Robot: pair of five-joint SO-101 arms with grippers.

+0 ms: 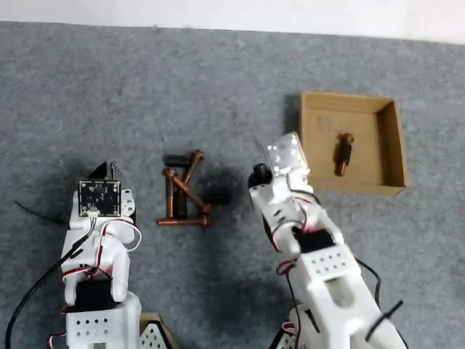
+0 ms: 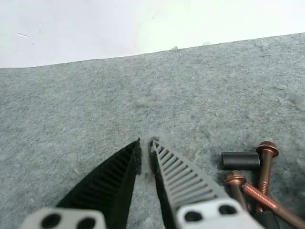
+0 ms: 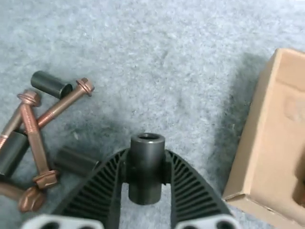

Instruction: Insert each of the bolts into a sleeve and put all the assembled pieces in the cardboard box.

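Several copper bolts (image 1: 182, 196) lie crossed in a pile with black sleeves (image 1: 174, 160) on the grey carpet between the arms. My right gripper (image 3: 145, 157) is shut on a black sleeve (image 3: 145, 174) held upright, its bore facing up, between the pile and the cardboard box (image 1: 353, 187). In the high view that sleeve (image 1: 259, 174) sits just left of the box. One bolt-in-sleeve piece (image 1: 344, 153) lies inside the box. My left gripper (image 2: 146, 145) is shut with nothing in it, low over the carpet left of the pile, with a sleeve (image 2: 240, 160) and bolts (image 2: 265, 164) beside it.
The box wall (image 3: 259, 143) stands close beside the held sleeve. Loose sleeves (image 3: 50, 84) and bolts (image 3: 33, 129) lie on the other side of the right gripper. Bare carpet stretches behind the pile and to the far left. Cables trail near the arm bases.
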